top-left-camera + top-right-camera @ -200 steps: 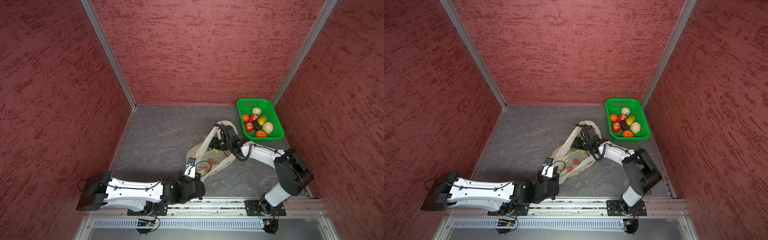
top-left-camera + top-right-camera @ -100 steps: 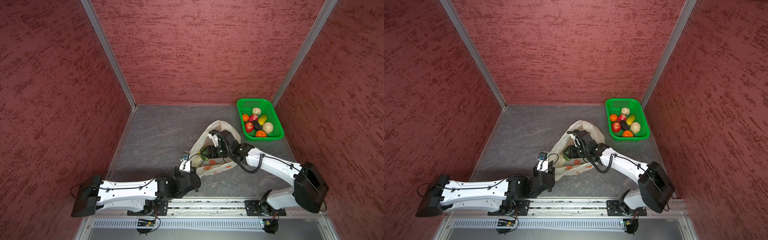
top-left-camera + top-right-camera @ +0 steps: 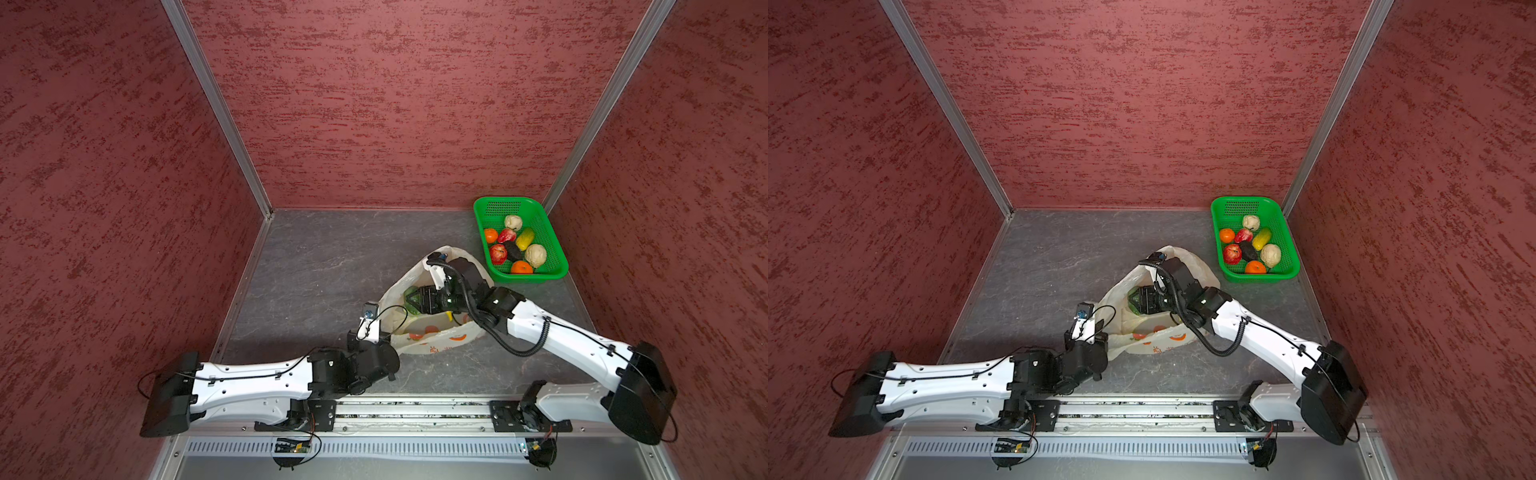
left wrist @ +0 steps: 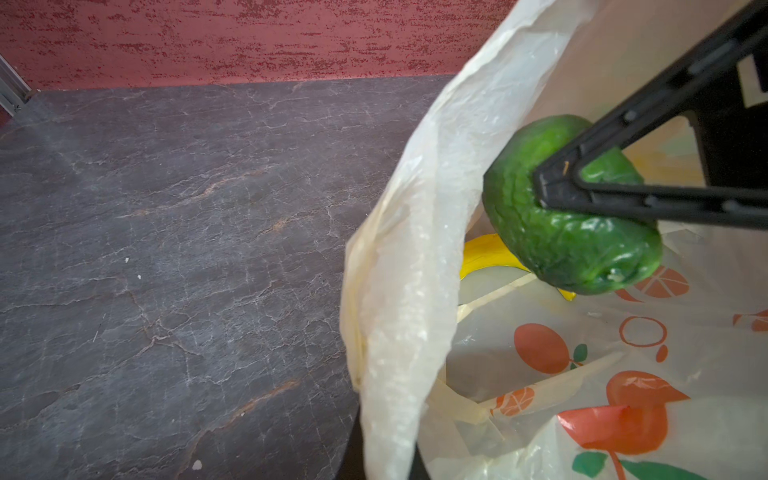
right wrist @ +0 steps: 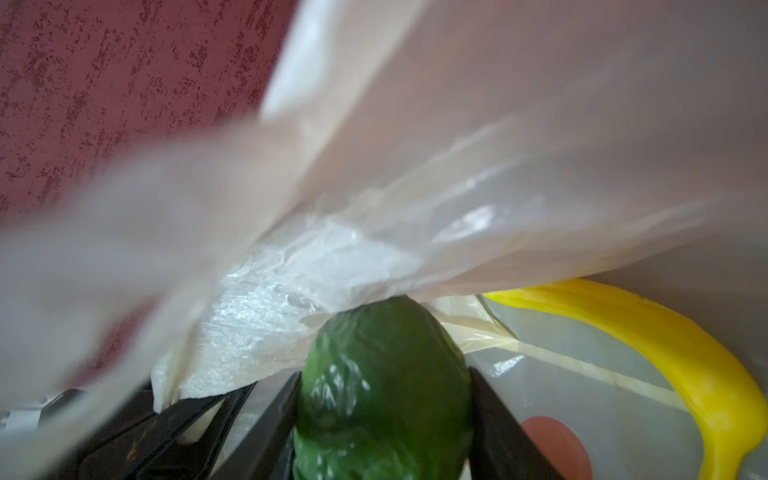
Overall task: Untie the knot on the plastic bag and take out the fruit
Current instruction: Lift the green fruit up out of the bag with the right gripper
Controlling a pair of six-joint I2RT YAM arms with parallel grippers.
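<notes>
The right jaws stand half closed around a green bumpy fruit (image 4: 552, 245), gripping it on both sides inside the plastic bag (image 4: 407, 257). The left jaws are shut tight, apparently on the bag's rim, to keep the mouth open for this reach. A banana (image 5: 685, 361) lies beneath. No knot shows. The green basket (image 3: 503, 206) stands near on the bench (image 3: 324, 266).

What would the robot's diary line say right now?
left fingers: shut on plastic bag | right fingers: shut on green fruit, inside bag | banana: in bag
</notes>
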